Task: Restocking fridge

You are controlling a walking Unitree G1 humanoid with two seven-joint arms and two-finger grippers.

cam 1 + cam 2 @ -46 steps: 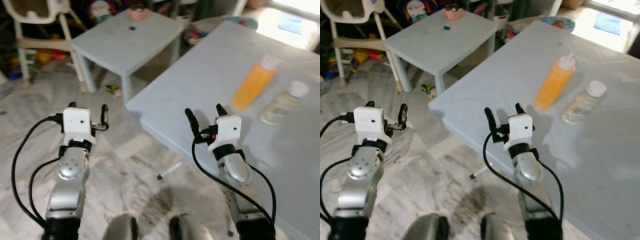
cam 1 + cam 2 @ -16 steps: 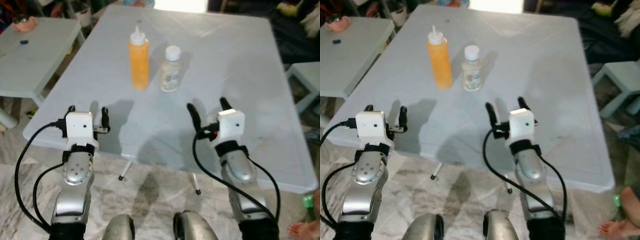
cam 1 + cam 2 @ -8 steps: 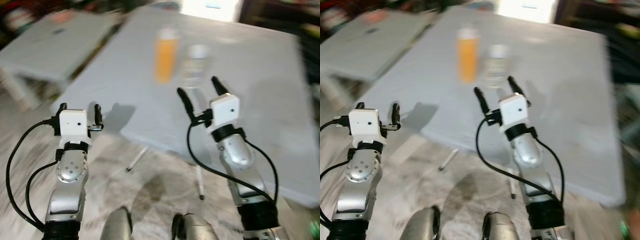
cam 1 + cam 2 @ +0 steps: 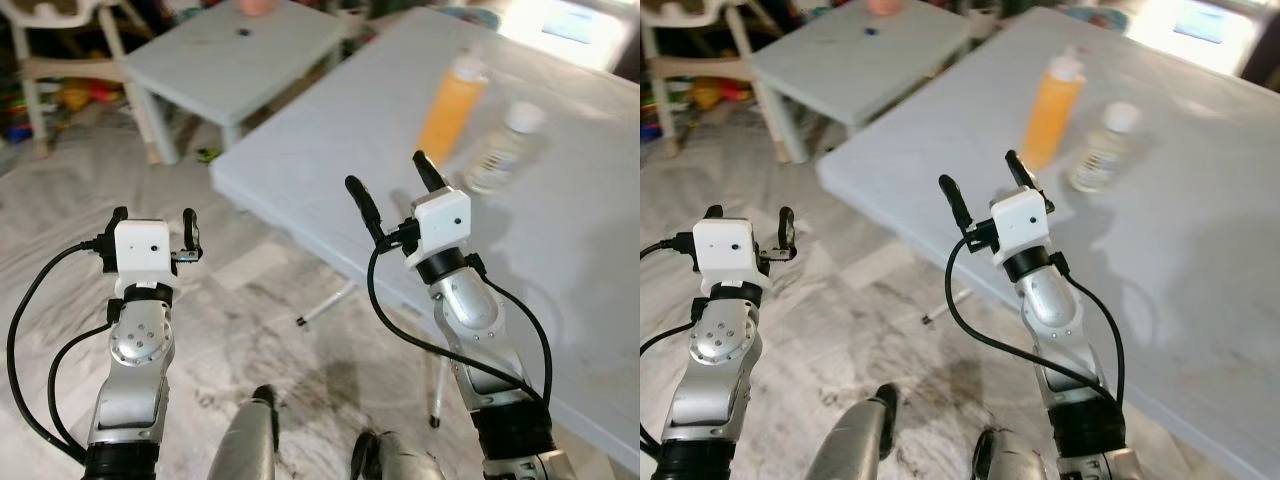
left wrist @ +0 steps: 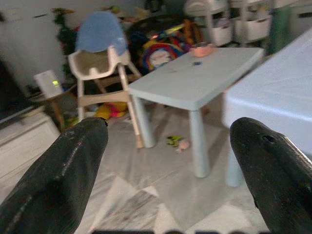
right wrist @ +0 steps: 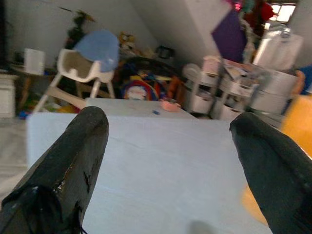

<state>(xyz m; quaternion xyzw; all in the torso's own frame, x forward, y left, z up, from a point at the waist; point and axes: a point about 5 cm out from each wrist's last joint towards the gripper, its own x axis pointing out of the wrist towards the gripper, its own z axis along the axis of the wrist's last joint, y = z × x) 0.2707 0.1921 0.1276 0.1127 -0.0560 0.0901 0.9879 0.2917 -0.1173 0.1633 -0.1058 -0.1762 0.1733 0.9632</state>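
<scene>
Right gripper (image 4: 398,187) had risen over pale blue table (image 4: 560,250) edge, fingers wide, empty | left gripper (image 4: 153,219) idle, spread | orange squeeze bottle (image 4: 451,98), clear white-capped bottle (image 4: 505,146) untouched; pickup pending

2 bottles (image 4: 452,103) side by side on the big table (image 4: 560,240), small table (image 4: 235,60) behind-left
</scene>
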